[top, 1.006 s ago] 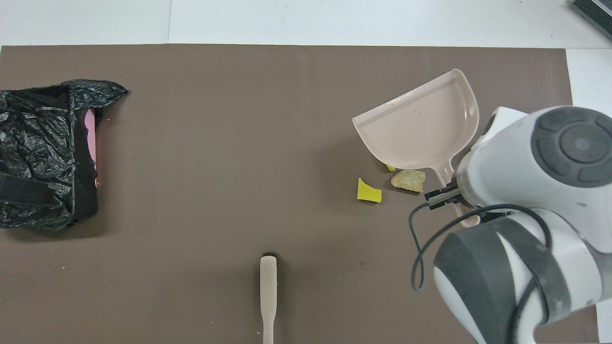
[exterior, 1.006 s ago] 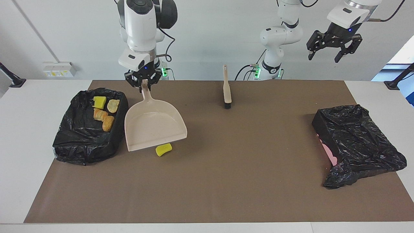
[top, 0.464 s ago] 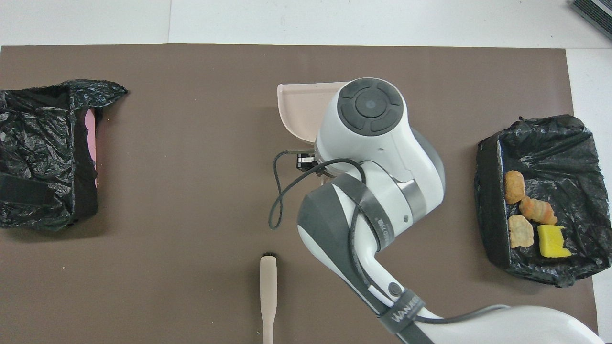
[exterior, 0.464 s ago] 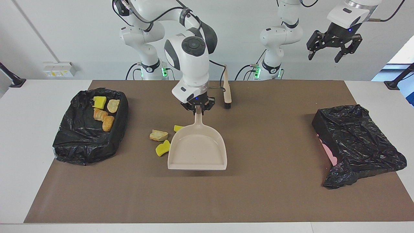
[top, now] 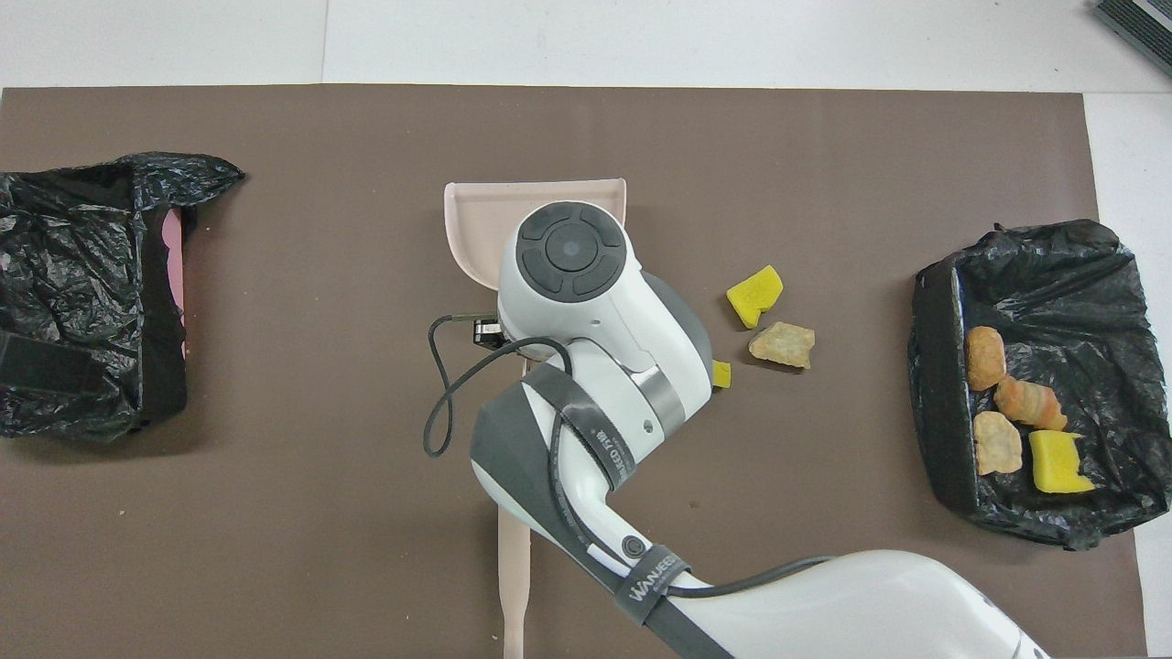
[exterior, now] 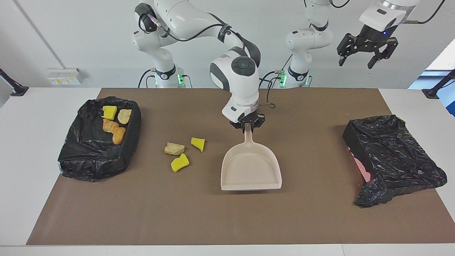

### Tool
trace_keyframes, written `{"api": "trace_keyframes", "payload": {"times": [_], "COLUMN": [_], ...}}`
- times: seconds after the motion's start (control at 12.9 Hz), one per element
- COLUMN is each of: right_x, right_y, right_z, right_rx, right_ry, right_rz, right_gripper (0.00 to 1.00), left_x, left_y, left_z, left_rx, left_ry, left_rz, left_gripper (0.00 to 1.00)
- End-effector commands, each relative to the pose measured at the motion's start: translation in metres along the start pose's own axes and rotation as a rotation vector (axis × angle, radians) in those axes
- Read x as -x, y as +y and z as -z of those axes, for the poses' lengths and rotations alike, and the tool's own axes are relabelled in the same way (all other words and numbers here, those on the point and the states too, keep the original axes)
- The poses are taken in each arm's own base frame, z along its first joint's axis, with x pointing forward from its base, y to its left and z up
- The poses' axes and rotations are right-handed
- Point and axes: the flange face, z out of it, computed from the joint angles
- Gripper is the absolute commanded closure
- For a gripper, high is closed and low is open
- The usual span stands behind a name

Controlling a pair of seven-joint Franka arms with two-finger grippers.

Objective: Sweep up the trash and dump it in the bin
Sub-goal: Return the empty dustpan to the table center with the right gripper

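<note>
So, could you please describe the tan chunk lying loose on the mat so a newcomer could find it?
Start at the black-lined bin holding four chunks. Between it and the beige plastic dustpan lie three loose pieces. The bread-like tan lump is nearest the bin; its neighbours are bright yellow sponge.

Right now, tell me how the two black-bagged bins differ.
The bin at the right arm's end holds four trash chunks; the bin at the left arm's end shows none. The first sits open with its bag lining a hollow; the second's bag lies rumpled over it, pink showing at one edge. Both rest on the brown mat.
</note>
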Motion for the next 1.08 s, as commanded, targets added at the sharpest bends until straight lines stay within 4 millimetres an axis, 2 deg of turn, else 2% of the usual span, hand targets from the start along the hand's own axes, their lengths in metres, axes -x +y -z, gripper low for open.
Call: {"api": "trace_keyframes", "payload": {"times": [0.0,0.23,0.39,0.54,0.62,0.7,0.77,1.01], "right_x": [-0.005,-0.014,-0.015,-0.012,-0.012,-0.011,-0.006,0.017], "right_y": [-0.013,-0.014,-0.018,-0.015,-0.015,-0.015,-0.016,-0.012], "right_z": [-0.019,-0.037,-0.059,-0.063,-0.062,-0.058,-0.055,-0.011], "right_rx": [-0.022,-0.043,-0.062,-0.031,-0.028,-0.015,0.026,0.067], "right_ry": [0.017,0.05,0.07,0.036,0.038,0.054,0.079,0.075], "right_rz": [-0.009,-0.009,-0.011,-0.01,-0.006,0.005,0.048,0.059], "right_gripper": [1.0,1.0,1.0,0.97,0.75,0.47,0.0,0.0], "left_x": [0.005,0.005,0.005,0.005,0.005,0.005,0.005,0.005], "left_y": [-0.004,-0.004,-0.004,-0.004,-0.004,-0.004,-0.004,-0.004], "left_z": [0.005,0.005,0.005,0.005,0.005,0.005,0.005,0.005], "left_rx": [-0.013,-0.013,-0.013,-0.013,-0.013,-0.013,-0.013,-0.013], "left_ry": [-0.007,-0.005,-0.005,-0.007,-0.005,-0.007,-0.007,-0.007], "left_rz": [-0.006,-0.007,-0.006,-0.006,-0.007,-0.006,-0.007,-0.007], "left_gripper": [0.0,0.0,0.0,0.0,0.0,0.0,0.0,0.0]}}
